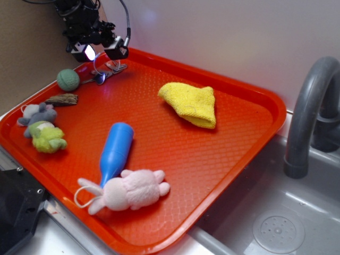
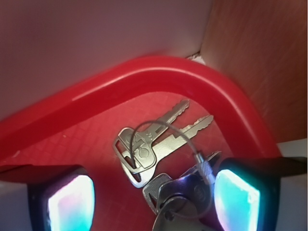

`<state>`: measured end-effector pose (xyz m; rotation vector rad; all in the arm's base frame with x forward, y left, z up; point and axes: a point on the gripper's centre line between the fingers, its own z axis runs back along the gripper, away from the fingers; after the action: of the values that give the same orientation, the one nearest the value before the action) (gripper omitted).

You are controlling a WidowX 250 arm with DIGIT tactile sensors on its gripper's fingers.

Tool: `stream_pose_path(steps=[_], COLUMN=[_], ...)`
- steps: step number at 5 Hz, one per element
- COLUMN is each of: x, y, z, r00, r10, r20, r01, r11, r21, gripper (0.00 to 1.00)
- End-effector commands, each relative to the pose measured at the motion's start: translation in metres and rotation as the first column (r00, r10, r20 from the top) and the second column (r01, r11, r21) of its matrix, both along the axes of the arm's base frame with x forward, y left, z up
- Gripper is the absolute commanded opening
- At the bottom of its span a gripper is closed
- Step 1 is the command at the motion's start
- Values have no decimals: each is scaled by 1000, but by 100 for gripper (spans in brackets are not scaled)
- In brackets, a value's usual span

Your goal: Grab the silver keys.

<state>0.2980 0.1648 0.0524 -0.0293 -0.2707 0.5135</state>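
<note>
The silver keys point(image 1: 106, 73) lie flat on the red tray point(image 1: 239, 138) in its far left corner, next to a teal ball point(image 1: 68, 79). In the wrist view the silver keys point(image 2: 159, 144) are a bunch on a thin wire ring, lying just inside the tray's curved rim point(image 2: 144, 77). My gripper point(image 1: 102, 52) hangs right above them, open. In the wrist view the gripper point(image 2: 153, 199) has its glowing fingertips point(image 2: 236, 195) spread wide, with the near end of the bunch between them and nothing gripped.
On the tray lie a yellow cloth point(image 1: 192, 103), a blue bottle point(image 1: 116, 150), a pink plush rabbit point(image 1: 127, 191), a green and grey plush toy point(image 1: 41, 127) and a brown piece of bark point(image 1: 62, 99). A grey faucet point(image 1: 311, 111) and sink point(image 1: 276, 223) are at right. A wall stands close behind the tray.
</note>
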Motion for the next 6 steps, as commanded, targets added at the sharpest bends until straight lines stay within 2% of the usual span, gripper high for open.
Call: stream_pose_path(steps=[1, 2, 3, 4, 6], x=[-4, -17, -34, -41, -19], y=[4, 15, 21, 23, 17], z=[8, 11, 24, 29, 17], r00=[999, 999, 1000, 1000, 998], r10=[-42, -34, -16, -15, -59], r20=[16, 4, 10, 21, 16], r01=[42, 34, 15, 13, 59], r11=[998, 998, 998, 998, 998], r21=[36, 46, 58, 64, 26], gripper=[100, 100, 100, 100, 100])
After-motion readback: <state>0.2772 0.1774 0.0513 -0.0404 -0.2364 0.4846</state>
